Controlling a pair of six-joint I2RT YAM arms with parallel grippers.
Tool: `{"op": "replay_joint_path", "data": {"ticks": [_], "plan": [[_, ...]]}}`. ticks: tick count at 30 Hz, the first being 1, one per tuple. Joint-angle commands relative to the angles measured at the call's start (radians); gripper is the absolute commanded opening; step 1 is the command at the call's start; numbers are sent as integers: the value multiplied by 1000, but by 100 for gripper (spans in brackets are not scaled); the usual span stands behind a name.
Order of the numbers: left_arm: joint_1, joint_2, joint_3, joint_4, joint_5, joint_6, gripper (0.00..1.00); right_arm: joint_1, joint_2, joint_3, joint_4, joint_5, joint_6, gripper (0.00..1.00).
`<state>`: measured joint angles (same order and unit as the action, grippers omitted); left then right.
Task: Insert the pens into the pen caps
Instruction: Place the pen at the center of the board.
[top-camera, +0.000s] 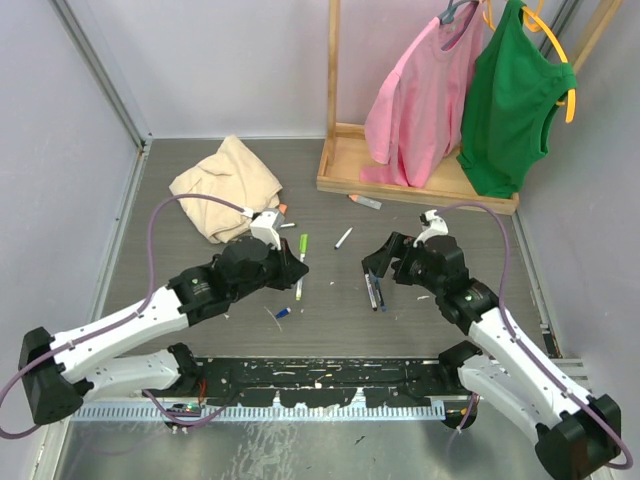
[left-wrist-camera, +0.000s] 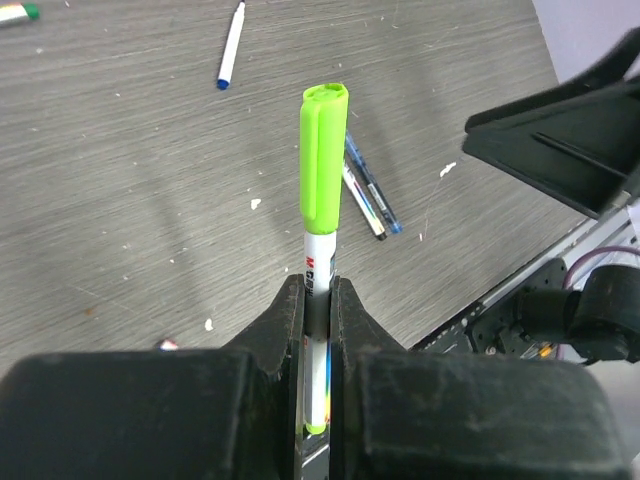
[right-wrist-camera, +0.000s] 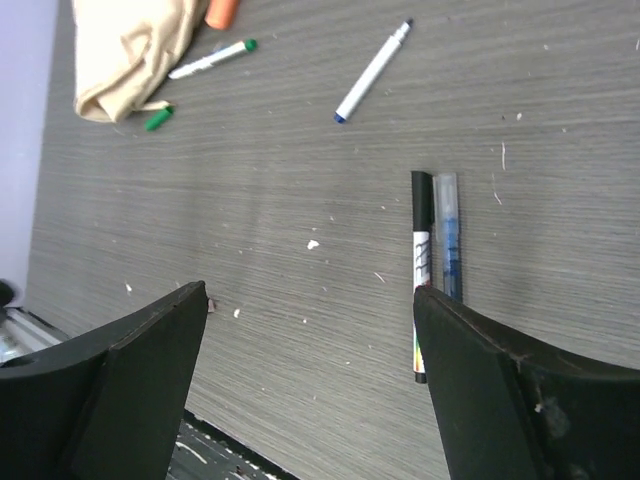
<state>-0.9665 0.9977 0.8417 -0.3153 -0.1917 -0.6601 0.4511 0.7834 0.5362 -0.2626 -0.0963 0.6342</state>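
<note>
Left pincer (left-wrist-camera: 318, 292) clamps the green-capped pen (left-wrist-camera: 323, 150), cap pointing straight ahead (right pincer (right-wrist-camera: 310, 300) gapes empty).

Pens (top-camera: 374, 292), cloth (top-camera: 225, 185), rack (top-camera: 345, 172) on table (top-camera: 330, 305)

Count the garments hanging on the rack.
2: a pink top hangs left on the wooden rack, a green tank top right beside it. None looks hidden.

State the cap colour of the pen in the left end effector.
Lime-green plastic cap, best in left wrist view.
</note>
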Motion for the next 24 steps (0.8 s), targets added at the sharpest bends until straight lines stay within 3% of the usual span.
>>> {"op": "replay_joint_path", "data": {"ticks": [1,5,10,24], "plan": [[-1,42,-36,239,-40,-97,0,-3,-92,3,33,36,11,90],[-25,127,-42,324,-93,-169,0,-4,-143,10,-9,104,17,91],[-82,250,-83,541,-127,-247,0,-3,-169,27,-63,163,40,92],[-106,664,146,387,-134,-432,1,-3,-249,33,-126,253,77,92]]}}
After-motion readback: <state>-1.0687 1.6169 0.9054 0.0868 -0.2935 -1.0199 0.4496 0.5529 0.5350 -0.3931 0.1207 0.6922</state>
